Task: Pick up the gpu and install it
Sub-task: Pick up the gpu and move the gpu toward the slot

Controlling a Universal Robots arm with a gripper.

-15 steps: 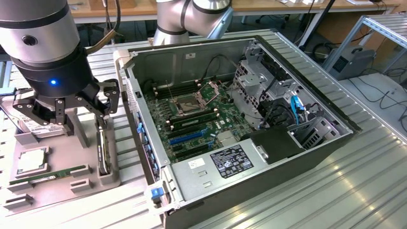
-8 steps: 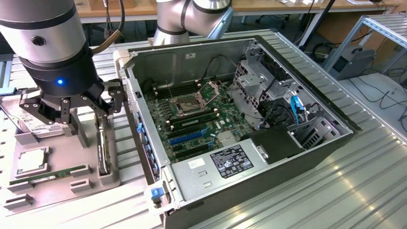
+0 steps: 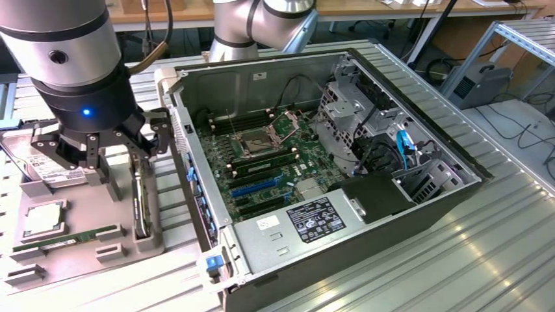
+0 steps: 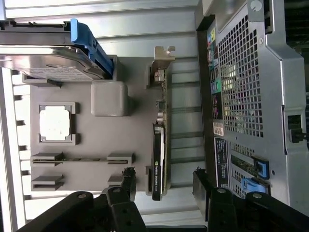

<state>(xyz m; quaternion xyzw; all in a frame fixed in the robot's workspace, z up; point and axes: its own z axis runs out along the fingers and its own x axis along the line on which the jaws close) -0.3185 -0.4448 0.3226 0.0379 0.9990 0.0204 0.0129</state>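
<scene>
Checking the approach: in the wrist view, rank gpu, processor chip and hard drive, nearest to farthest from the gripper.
1. gpu, beneath the open gripper.
2. processor chip, middle of the tray.
3. hard drive, at the tray's far end.

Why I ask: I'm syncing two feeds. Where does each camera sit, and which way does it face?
Exterior view: high, off the arm, angled down into the open computer case and the tray; arm and end effector show at the exterior view's left.
Wrist view: on the wrist, looking down past the open end effector at the gpu standing on edge in the tray.
Shared: gpu, tray, hard drive, computer case.
</scene>
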